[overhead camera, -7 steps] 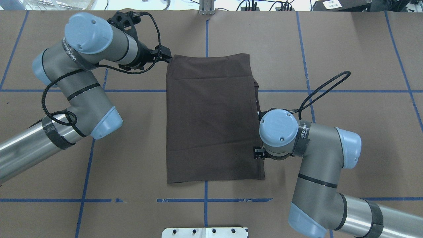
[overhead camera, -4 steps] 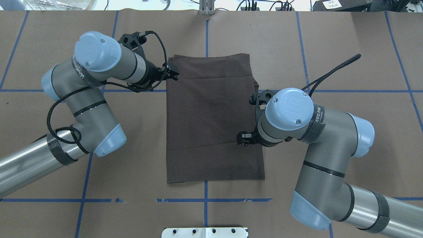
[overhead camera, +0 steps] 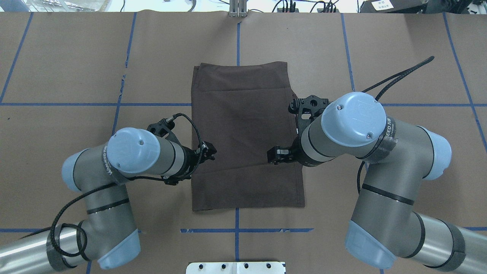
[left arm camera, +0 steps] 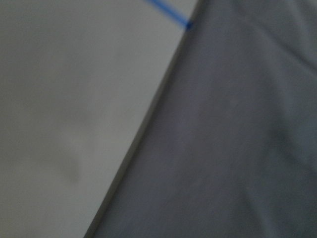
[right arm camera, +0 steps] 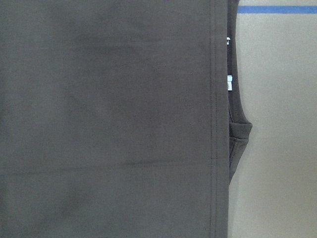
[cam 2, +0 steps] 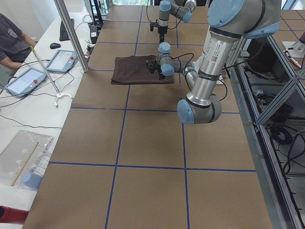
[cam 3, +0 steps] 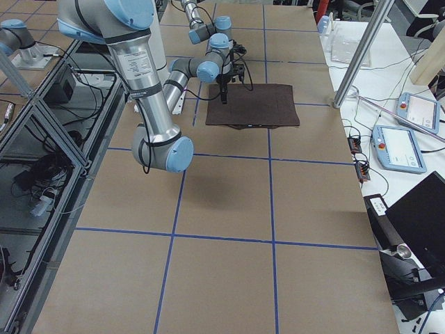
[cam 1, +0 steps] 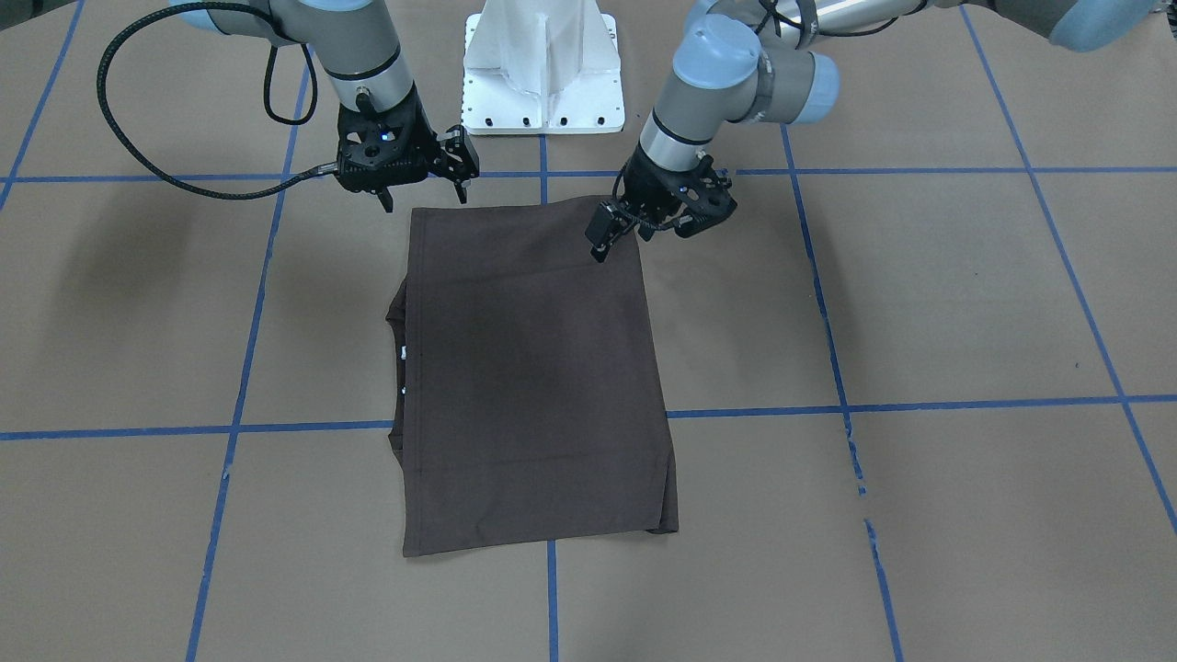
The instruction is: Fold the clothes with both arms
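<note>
The clothes are one dark brown T-shirt, folded into a flat rectangle on the brown table. The front view shows the shirt with its collar and white neck labels peeking out along the edge on the robot's right. My left gripper hovers open above the shirt's left edge, in the half near the robot. In the front view this left gripper is empty. My right gripper hangs open over the shirt's right side. From the front, the right gripper holds nothing. The right wrist view shows the labels.
Blue tape lines grid the table. The white pedestal base stands at the robot's edge. Off the far side are a seated person, tablets and a metal pole.
The left arm swung from the shirt's far left corner along the left edge to the near half. The right gripper rose from the right edge and moved inward. The shirt did not move.
</note>
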